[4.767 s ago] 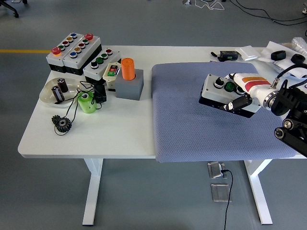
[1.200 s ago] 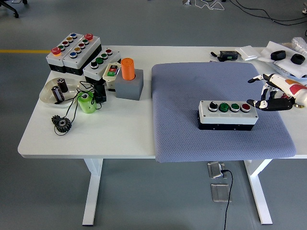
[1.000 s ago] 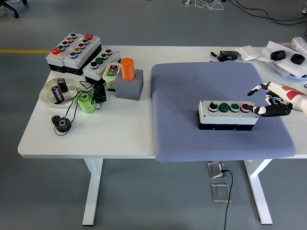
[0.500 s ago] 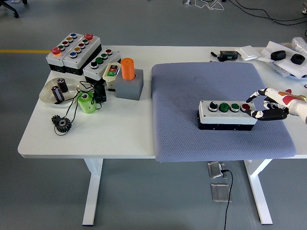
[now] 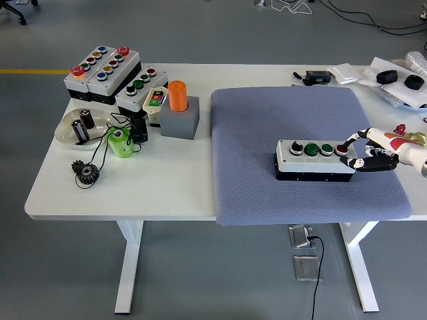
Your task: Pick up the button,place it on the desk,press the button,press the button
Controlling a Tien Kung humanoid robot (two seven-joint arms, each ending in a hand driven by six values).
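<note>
The button box (image 5: 313, 162), white on top with a black base, lies flat on the blue-grey mat (image 5: 267, 120) at the right of the table. Its top carries a black knob, two green buttons and a red button (image 5: 341, 149) at the right end. My right hand (image 5: 347, 155) comes in from the right edge and hovers at that end of the box. Its index fingertip (image 5: 343, 147) rests on the red button, the thumb lies by the box's right side, and the other fingers are curled. It holds nothing. My left arm is out of view.
Three more button boxes (image 5: 103, 70) stand at the back left. Near them are an orange cylinder on a grey block (image 5: 179, 110), a bowl with batteries (image 5: 80, 127), a green cup (image 5: 121, 143), wires and black gears (image 5: 85, 172). Small black and white items (image 5: 353, 73) lie at the back right.
The box, earlier held in my right hand above the mat, now lies flat on it. The hand let go, drew back right, then moved in until its index finger met the red button.
</note>
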